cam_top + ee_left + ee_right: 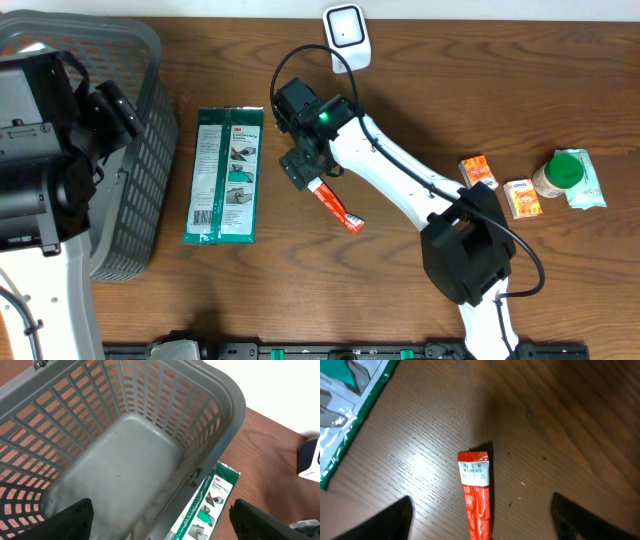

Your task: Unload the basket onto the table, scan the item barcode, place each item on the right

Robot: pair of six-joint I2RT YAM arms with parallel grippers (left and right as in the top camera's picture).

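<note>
**Ops:** One item in play?

**Me:** Yes, the red stick pack (476,495). It lies flat mid-table (430,90), with the green pouch (226,175) at its nine o'clock. I have the right gripper (482,525) above it, fingers spread and empty.

**Ops:** Left?

**Me:** The left gripper (160,522) hangs open over the basket (220,390). I judge this the pickup step: lower, pinch the stick, then carry it to the scanner (346,36) at twelve o'clock.

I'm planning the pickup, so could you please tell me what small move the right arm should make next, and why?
Probably lower the right gripper onto the red tube: its jaws stand open either side of it, and it lies flat on the table.
</note>
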